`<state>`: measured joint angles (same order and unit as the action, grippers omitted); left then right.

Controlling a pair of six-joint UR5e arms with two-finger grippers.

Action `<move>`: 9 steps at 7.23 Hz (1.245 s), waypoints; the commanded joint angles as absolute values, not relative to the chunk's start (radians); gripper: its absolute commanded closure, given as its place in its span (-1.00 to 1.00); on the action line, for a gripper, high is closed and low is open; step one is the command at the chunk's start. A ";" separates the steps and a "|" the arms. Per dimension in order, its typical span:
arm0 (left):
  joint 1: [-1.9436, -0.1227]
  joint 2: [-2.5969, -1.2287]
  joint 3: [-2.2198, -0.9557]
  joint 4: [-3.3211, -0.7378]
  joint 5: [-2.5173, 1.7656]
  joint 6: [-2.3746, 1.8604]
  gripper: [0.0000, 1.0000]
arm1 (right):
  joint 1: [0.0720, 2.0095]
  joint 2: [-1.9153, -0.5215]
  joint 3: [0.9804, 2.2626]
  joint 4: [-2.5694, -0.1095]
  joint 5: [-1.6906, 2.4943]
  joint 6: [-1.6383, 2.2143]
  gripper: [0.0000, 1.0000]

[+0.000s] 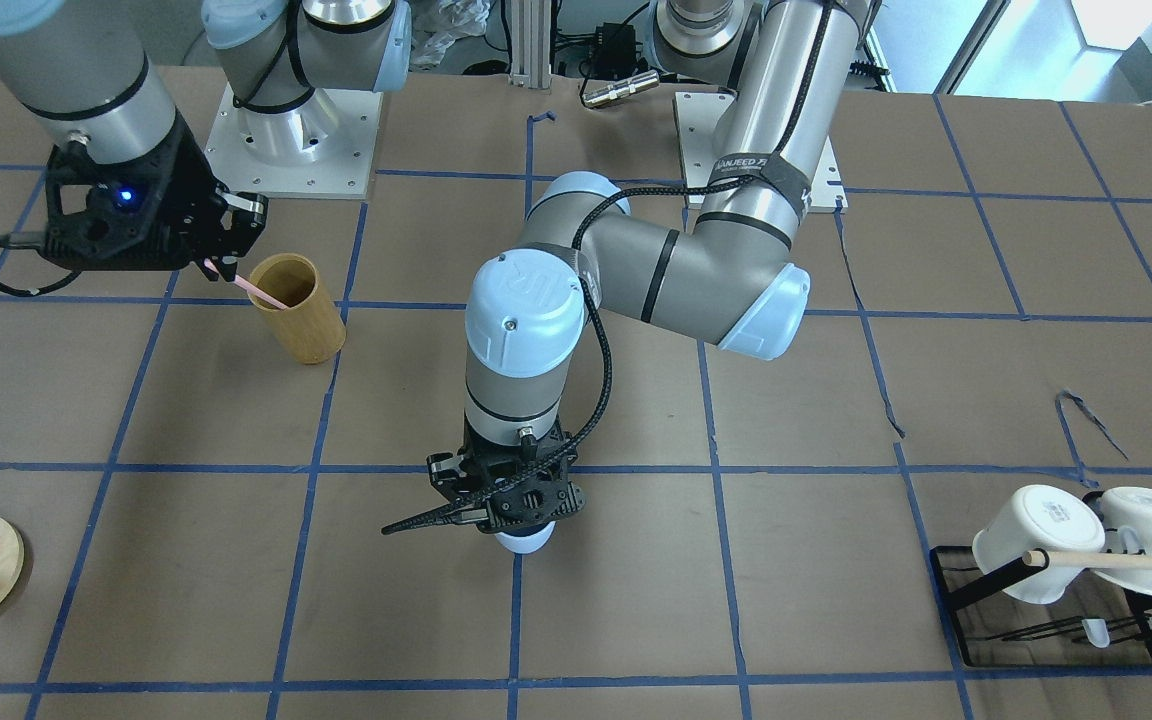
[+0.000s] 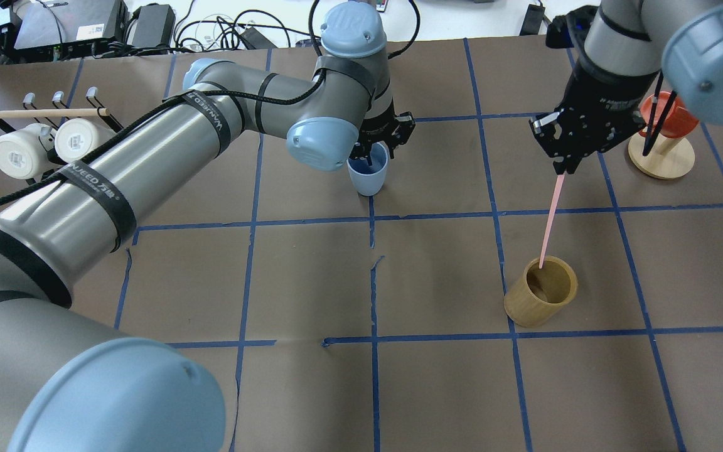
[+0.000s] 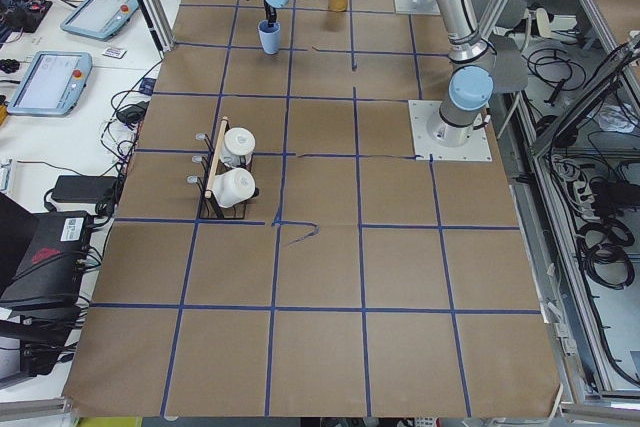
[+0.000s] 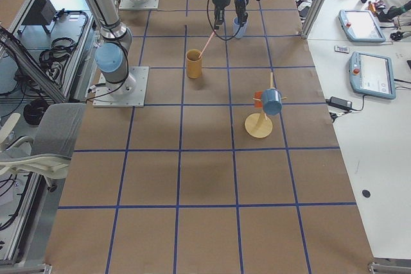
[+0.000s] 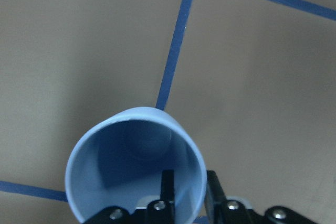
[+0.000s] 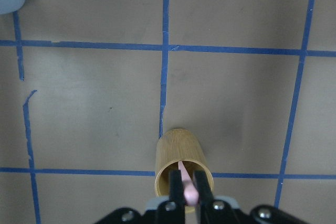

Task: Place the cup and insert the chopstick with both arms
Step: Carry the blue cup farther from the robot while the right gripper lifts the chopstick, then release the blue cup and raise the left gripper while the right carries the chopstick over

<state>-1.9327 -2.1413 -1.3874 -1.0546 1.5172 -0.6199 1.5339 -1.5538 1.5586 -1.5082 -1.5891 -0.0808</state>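
Cup being let go by one gripper, chopstick in the other. My left gripper [image 5: 190,187] is letting go of the wall of the pale blue cup [image 5: 131,171] at its rim. One finger is inside the cup and the other outside, open wider than the thickness of the plastic. The cup is upright, mouth up, over a blue tape line [image 5: 173,61] near the middle of the brown counter [image 2: 437,389]. I cannot tell whether its rounded base touches the surface.

My right gripper [image 2: 565,164], well apart on my right side, is clamped tight on the upper end of the pink chopstick [image 2: 550,220]. The chopstick slants down from the fingertips. Its lower end sits at the open mouth of a tan wooden cylinder [image 2: 540,292], which stands upright on the counter just beside a crossing of tape lines. How deep the tip reaches inside I cannot tell. In the right wrist view the stick points straight into that opening.

The cup and the cylinder stand well apart. On my left side of the counter, two white mugs [image 2: 16,154] sit by a pale wooden rod [image 2: 41,113].
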 commanded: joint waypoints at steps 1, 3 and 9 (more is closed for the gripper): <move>-1.907 -2.029 -1.387 -1.171 1.520 -0.563 -1.00 | 1.534 -1.560 1.410 -1.393 -1.579 -0.081 1.00; -1.872 -1.854 -1.475 -1.290 1.519 -0.474 -0.96 | 1.545 -1.551 1.364 -1.399 -1.512 -0.080 1.00; -1.628 -1.526 -1.618 -1.587 1.542 -0.194 -1.00 | 1.776 -1.333 1.371 -2.027 -1.479 0.121 0.99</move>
